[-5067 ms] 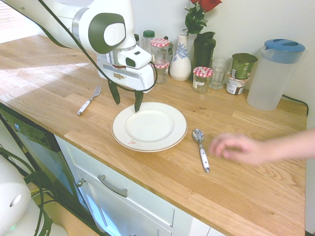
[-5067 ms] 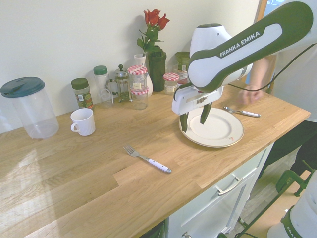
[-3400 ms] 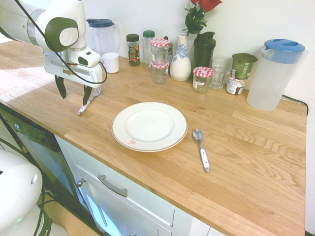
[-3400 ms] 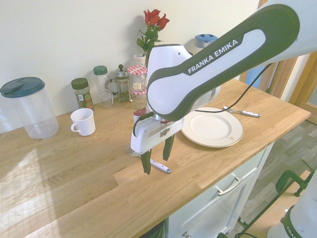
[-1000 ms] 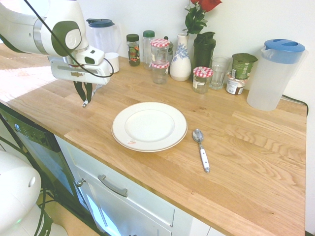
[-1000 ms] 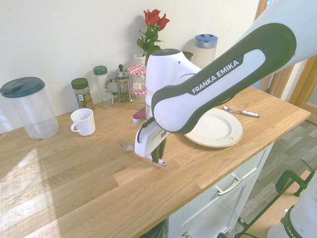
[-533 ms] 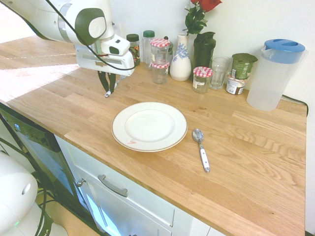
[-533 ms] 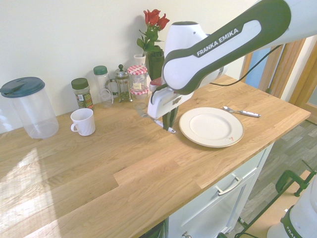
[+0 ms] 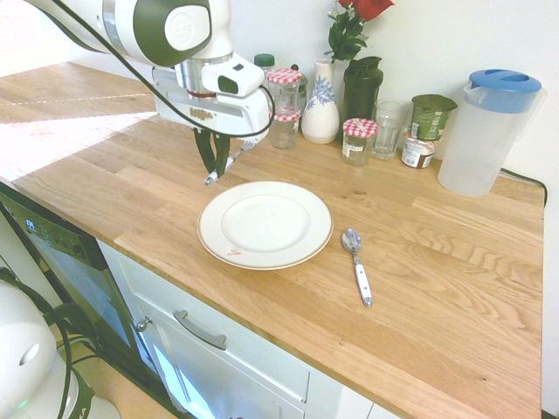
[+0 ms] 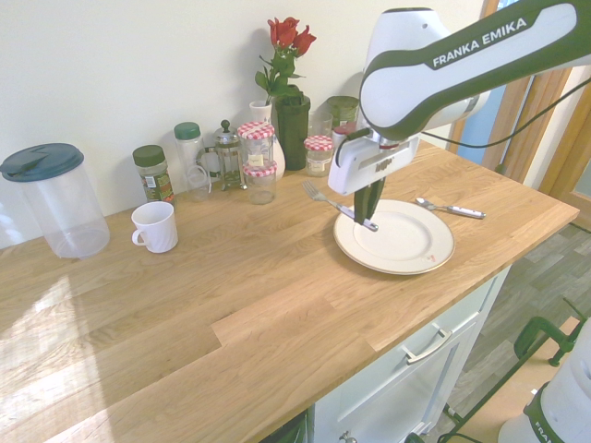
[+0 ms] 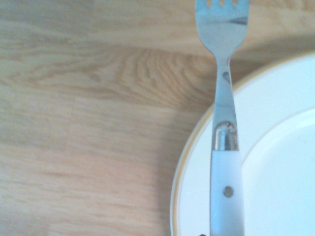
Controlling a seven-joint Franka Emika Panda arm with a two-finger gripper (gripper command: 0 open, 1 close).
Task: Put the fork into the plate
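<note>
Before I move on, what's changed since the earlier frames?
The gripper first left the plate for the fork, closed on its handle, lifted it and carried it back toward the plate. A hand near the spoon has gone. Plate and spoon stayed put.

In the first exterior view, the plate (image 9: 265,225) lies on the counter (image 9: 419,262) — the spoon (image 9: 356,267) just to its right. Behind stand stacked jars (image 10: 259,161), a vase (image 9: 320,113) and a tumbler (image 9: 389,129) — with a pitcher (image 9: 486,135) at the far right.
</note>
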